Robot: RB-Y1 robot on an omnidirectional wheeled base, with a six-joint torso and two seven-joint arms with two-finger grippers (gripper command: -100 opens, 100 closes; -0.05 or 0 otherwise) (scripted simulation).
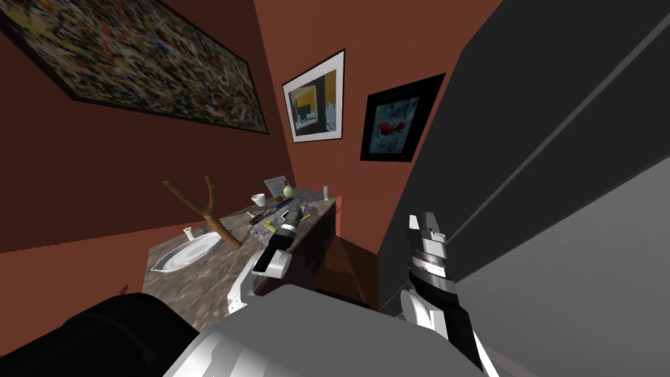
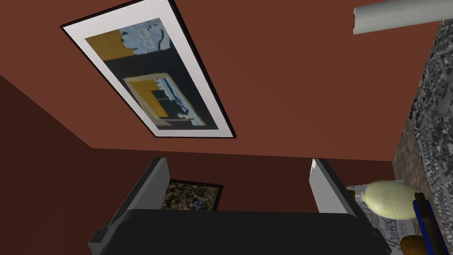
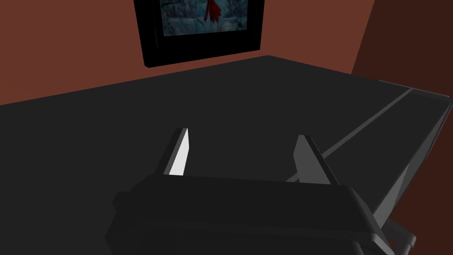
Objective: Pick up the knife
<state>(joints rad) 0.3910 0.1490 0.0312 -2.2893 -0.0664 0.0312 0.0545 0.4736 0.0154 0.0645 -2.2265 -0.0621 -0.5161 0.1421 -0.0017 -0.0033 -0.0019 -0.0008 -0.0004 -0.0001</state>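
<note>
- left end effector (image 2: 237, 161): dark box body, two thin blade-like fingers (image 2: 148, 190), grey, one with a paler face and a white tip.
- right end effector (image 3: 242, 133): same build; dark box with rounded corners, tapered fingers, one inner face near white.
- left forearm (image 1: 271, 262): white shell, black-and-silver banded wrist.
- right forearm (image 1: 428, 252): white and grey segments, dark ring joints, black lower link.

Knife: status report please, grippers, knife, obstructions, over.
Left gripper open, empty, over the stone counter. Right gripper open, empty, by a dark cabinet. Knife ungripped, hard to single out in counter clutter. Pale bottle close beside left gripper.
</note>
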